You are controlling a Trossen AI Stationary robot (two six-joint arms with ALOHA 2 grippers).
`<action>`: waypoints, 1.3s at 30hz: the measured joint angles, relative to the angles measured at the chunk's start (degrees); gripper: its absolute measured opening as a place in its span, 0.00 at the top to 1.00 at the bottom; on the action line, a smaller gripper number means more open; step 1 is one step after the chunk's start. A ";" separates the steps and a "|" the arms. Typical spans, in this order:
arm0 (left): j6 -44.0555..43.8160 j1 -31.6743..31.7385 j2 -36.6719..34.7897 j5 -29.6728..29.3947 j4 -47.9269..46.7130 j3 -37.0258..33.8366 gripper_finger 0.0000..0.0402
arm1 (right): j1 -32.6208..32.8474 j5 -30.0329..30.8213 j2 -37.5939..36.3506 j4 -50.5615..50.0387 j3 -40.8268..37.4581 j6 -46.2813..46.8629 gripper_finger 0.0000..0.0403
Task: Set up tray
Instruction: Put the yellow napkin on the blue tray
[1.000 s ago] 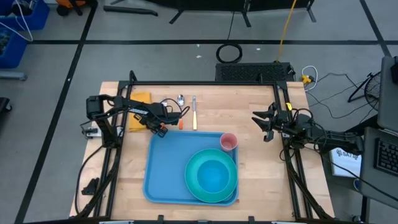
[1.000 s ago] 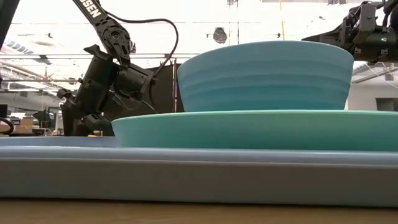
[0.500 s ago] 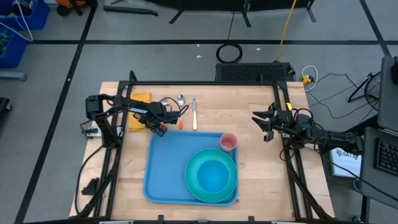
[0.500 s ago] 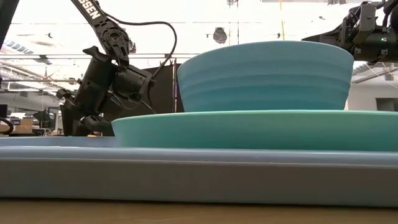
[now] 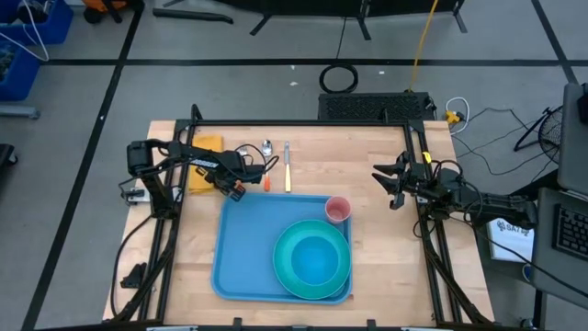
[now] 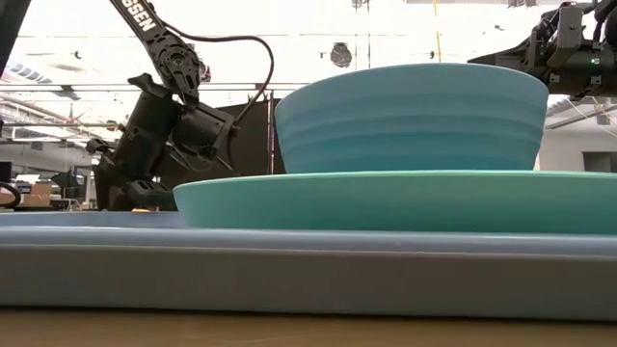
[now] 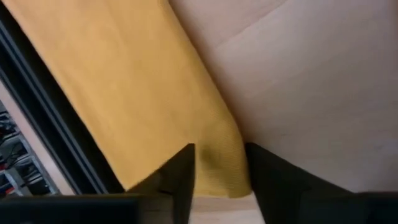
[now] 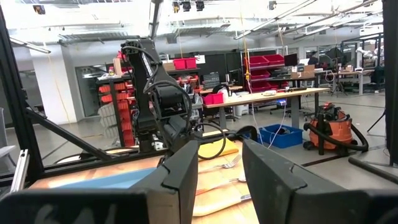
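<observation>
The wooden table (image 5: pixel 386 248) is partly taken up by the tray (image 5: pixel 243 244), which lies flat just in front of the left gripper (image 5: pixel 231 190) and well to the side of the right gripper (image 5: pixel 393 188). On the tray's half nearer the right gripper a round teal plate (image 5: pixel 287 272) is set, with a teal bowl (image 5: pixel 317 259) resting inside it; in the low view the bowl (image 6: pixel 415 116) and plate (image 6: pixel 386 200) fill the foreground and screen most of the table behind. A pink cup (image 5: pixel 337 210) stands upright in the tray corner nearest the right gripper. A yellow cloth (image 5: pixel 206 167) is spread directly under the left gripper, whose fingers (image 7: pixel 180 177) are held slightly apart with the cloth's corner (image 7: pixel 217 155) seen between them; contact cannot be told. A knife (image 5: pixel 287 167), a spoon (image 5: pixel 265 147) and an orange-handled utensil (image 5: pixel 266 181) lie just beside it. The left arm is reached low across the table. The right gripper is held raised at the table's edge, its fingers (image 8: pixel 180 171) apart and holding nothing.
</observation>
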 joint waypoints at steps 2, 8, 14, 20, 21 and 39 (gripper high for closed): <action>0.01 0.00 0.00 0.59 0.89 -0.02 0.73 | 0.00 0.00 0.01 0.00 -0.01 0.00 0.71; 2.75 0.68 -0.02 2.97 3.20 0.00 0.96 | 0.00 -0.02 0.00 0.00 -0.01 0.00 0.71; 5.54 0.75 -0.46 6.32 0.27 0.48 0.98 | 0.01 -0.02 -0.01 0.00 -0.01 0.00 0.71; 6.32 -2.55 -2.02 13.07 -6.57 4.48 0.98 | 0.00 -0.01 -0.01 0.22 -0.01 -0.08 0.71; 6.22 -3.43 -2.18 12.79 -7.02 5.36 0.98 | -0.01 -0.02 0.01 0.20 -0.01 -0.08 0.71; -2.22 -20.72 -3.58 20.51 -15.08 18.24 0.98 | -0.01 0.00 0.03 0.19 -0.05 -0.18 0.71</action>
